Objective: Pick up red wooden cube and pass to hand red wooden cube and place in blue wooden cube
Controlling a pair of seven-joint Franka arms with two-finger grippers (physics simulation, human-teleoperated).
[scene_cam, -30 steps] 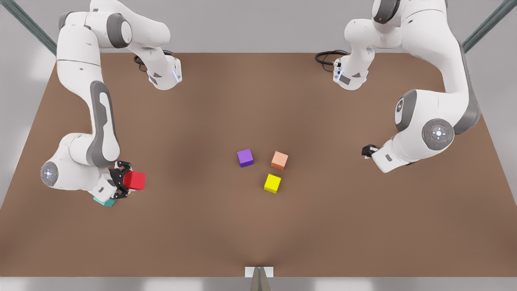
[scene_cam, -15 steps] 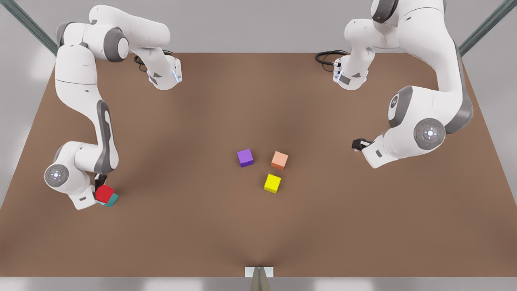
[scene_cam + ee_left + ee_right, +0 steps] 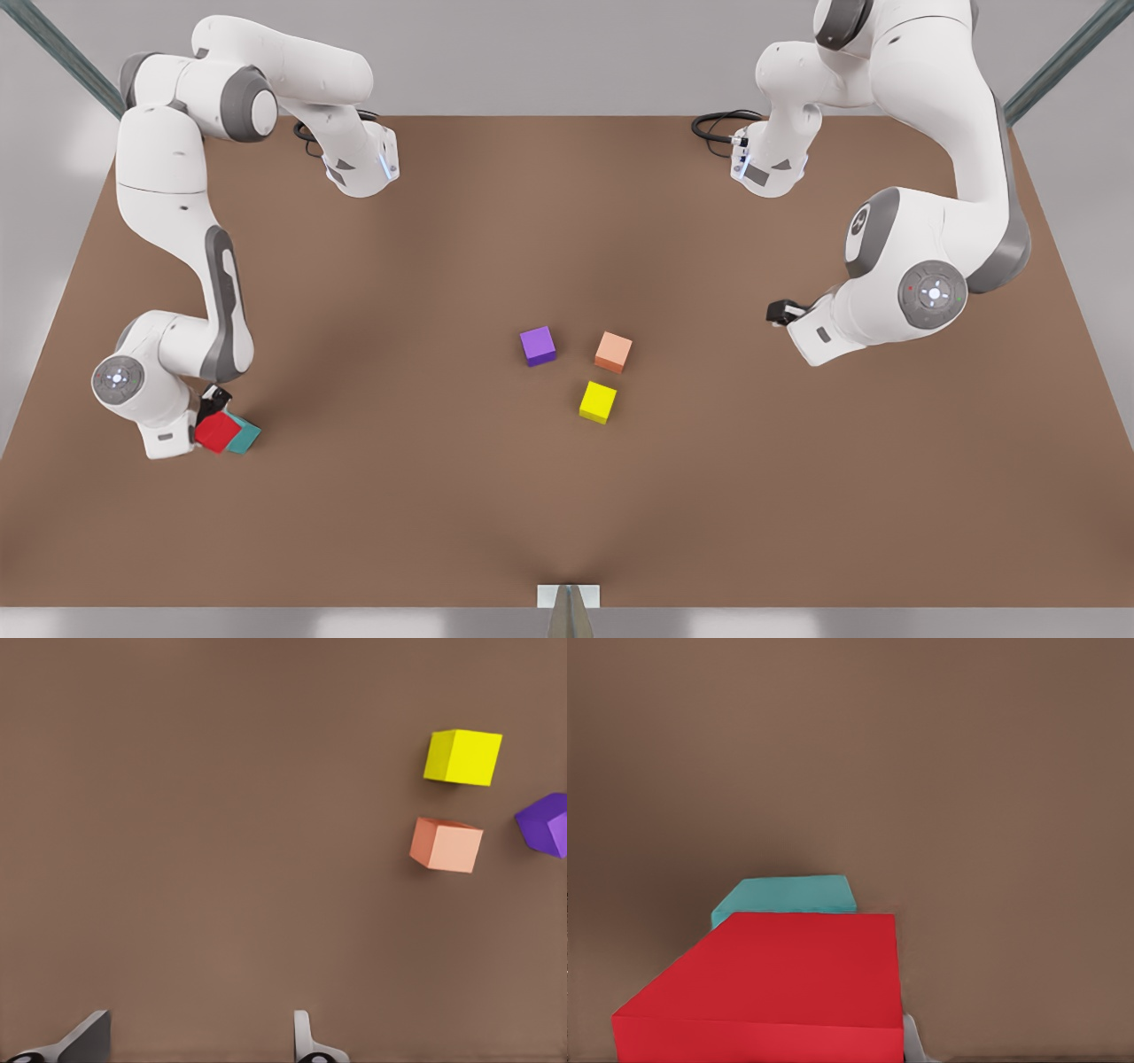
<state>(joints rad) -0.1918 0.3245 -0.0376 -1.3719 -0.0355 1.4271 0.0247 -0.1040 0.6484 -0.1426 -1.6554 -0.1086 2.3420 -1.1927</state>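
The red wooden cube (image 3: 215,432) has sunk, seemingly right-jaw-clamped, onto the blue wooden cube (image 3: 245,436); left jaws parted.

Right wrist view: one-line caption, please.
Right gripper holds the red wooden cube over the blue wooden cube.

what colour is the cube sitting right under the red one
Teal, a blue-green cube, seen best in the right wrist view, just past the red cube.
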